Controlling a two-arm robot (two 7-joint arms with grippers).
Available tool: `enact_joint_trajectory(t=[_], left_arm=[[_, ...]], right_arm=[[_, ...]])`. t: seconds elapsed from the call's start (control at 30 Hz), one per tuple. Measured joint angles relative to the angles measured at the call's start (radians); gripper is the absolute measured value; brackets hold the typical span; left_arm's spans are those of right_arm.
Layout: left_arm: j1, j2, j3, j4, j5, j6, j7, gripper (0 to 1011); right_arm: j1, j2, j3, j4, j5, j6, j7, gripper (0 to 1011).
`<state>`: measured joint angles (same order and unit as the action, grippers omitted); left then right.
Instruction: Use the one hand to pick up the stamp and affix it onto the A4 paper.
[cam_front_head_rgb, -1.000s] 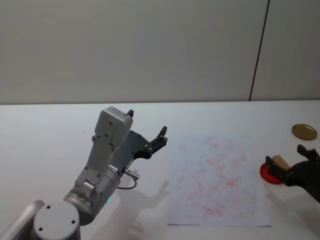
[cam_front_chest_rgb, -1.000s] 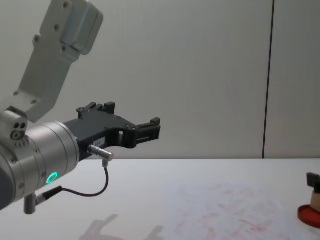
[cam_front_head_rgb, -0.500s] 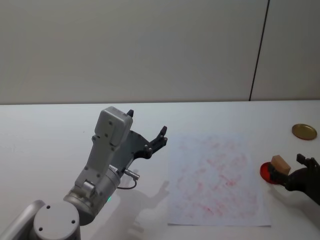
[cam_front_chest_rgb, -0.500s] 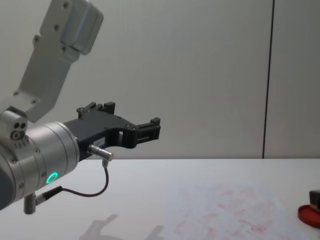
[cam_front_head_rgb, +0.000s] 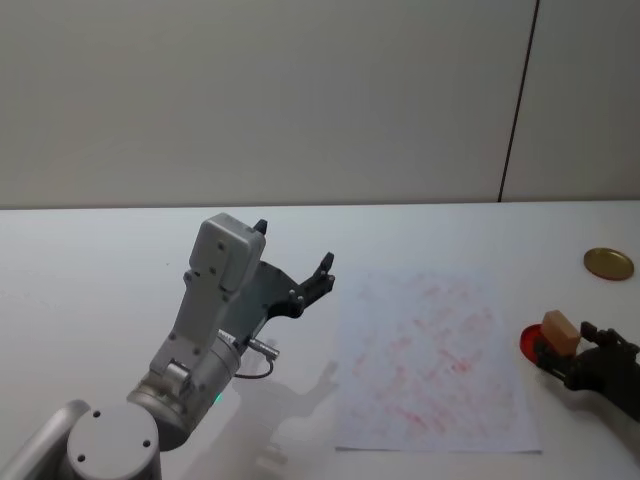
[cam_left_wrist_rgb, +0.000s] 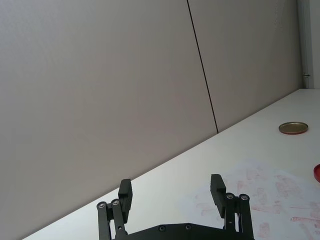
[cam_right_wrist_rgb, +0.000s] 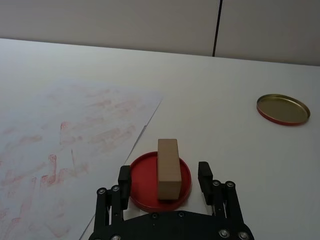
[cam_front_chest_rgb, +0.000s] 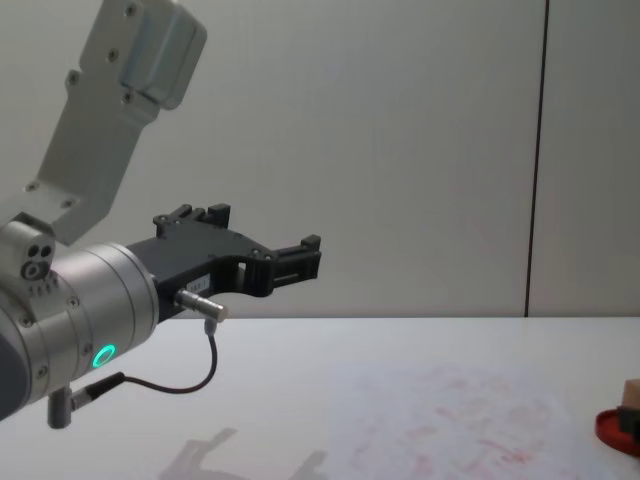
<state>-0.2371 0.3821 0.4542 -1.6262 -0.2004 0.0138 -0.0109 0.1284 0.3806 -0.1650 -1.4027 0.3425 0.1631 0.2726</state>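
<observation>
Finding 1, position. The stamp sits on the red ink pad, a tan block lying on its long face. Your right pincer is at the pad's near rim, on the side facing the robot. Its jaws are apart, with one finger on each side of the block.

Finding 2, governing relation. The stamp's long axis runs straight away from the right pincer, in line with its reach, so the fingers face the two long sides. The block's near end lies about level with the fingertips. A gap shows on both sides, and nothing is clamped. In my judgement, you need only a short advance and a squeeze across the narrow width.

Finding 3, nearer arm. The right pincer is at the pad. The left pincer hangs raised and spread, well away from the pad, on the far side of the A4 paper.

Finding 4, destination. The paper lies just beside the pad, toward the robot's left. A gold lid lies on the surface beyond the pad.

Finding 5, views. The right wrist view gives you the side gaps and the axis. The head view gives the paper's full extent relative to the pad. The chest view shows the block standing proud of the pad.
</observation>
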Motion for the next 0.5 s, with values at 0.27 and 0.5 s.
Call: enact_joint_trajectory(t=[0.27, 0.5], left_arm=[[0.000, 0.000, 0.000, 0.000, 0.000, 0.000, 0.000, 993], [0.000, 0.000, 0.000, 0.000, 0.000, 0.000, 0.000, 993]], right_arm=[[0.009, -0.006, -0.004, 0.025, -0.002, 0.002, 0.001, 617], [0.011, -0.008, -0.007, 0.033, -0.016, -0.012, -0.002, 395]])
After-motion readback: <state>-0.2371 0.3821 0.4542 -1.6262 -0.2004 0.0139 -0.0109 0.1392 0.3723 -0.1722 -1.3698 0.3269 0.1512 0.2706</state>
